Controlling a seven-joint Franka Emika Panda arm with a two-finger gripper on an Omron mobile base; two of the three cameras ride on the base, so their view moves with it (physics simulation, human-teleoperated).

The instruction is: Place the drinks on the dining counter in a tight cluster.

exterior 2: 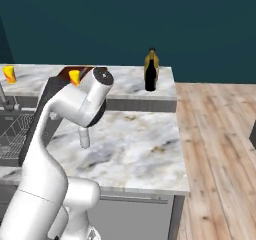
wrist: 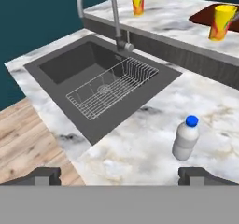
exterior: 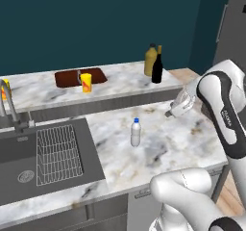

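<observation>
Two bottles, the tall dark wine bottle (exterior: 157, 67) and the yellow bottle (exterior: 151, 59), stand close together on the dining counter (exterior: 120, 76). The small water bottle (wrist: 186, 138) stands upright on the lower worktop (exterior: 168, 138), beside the sink (wrist: 93, 73) with its wire rack (wrist: 112, 87). The claw (wrist: 119, 174) is spread wide, holding nothing; the water bottle stands just ahead, toward one finger.

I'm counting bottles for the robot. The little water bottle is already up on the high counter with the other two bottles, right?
Not quite. The water bottle stands on the lower worktop beside the sink, as the left base view shows. The other two bottles are on the dining counter.
</observation>
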